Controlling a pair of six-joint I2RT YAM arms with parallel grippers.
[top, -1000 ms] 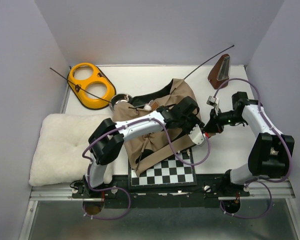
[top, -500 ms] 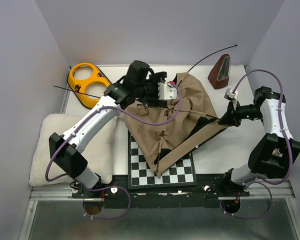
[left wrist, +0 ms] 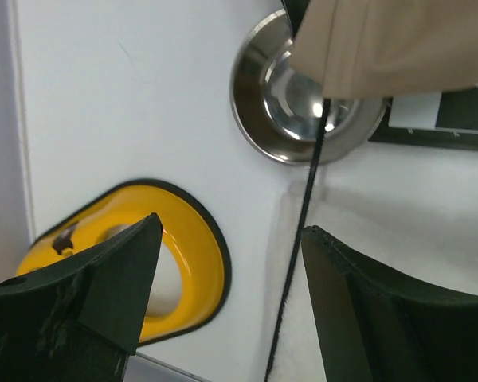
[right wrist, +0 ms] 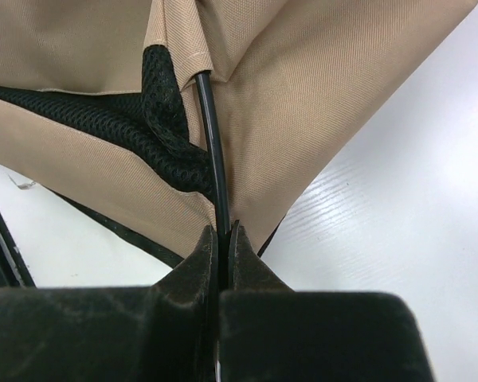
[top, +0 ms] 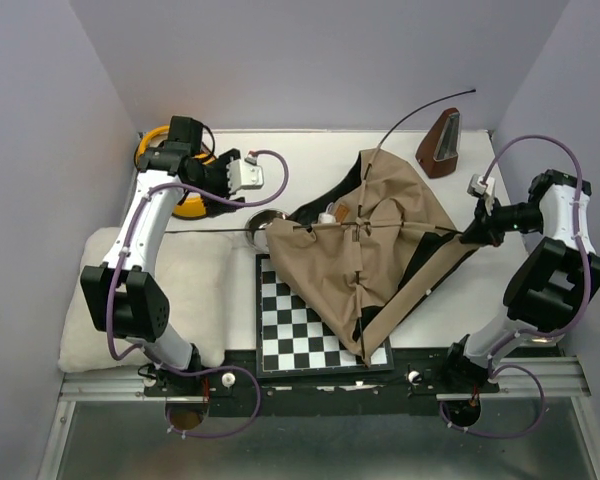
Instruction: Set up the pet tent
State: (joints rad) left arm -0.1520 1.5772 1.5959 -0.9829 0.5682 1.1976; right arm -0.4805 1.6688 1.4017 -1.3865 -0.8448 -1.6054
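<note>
The pet tent (top: 370, 245) is tan fabric with black lining, spread half over the chessboard, with a small brown label (top: 341, 212) near its top. One black pole (top: 430, 108) sticks out to the back right. The other pole (top: 205, 229) runs left past the steel bowl. My right gripper (top: 472, 236) is shut on that pole's right end at the tent's corner (right wrist: 221, 235). My left gripper (top: 220, 192) is open above the table; the pole (left wrist: 303, 223) passes below its fingers (left wrist: 358, 302).
A yellow double-bowl feeder (top: 180, 170) sits at the back left (left wrist: 179, 255). A steel bowl (top: 265, 222) lies partly under the tent edge (left wrist: 287, 95). A fluffy white cushion (top: 130, 290) is at the left, a chessboard (top: 300, 335) in front, a brown metronome (top: 440, 145) at the back right.
My left arm has swung off the tent to the back left, over the feeder and pole. My right gripper has pulled the pole rightward, and the tent has spread out and shifted right.
</note>
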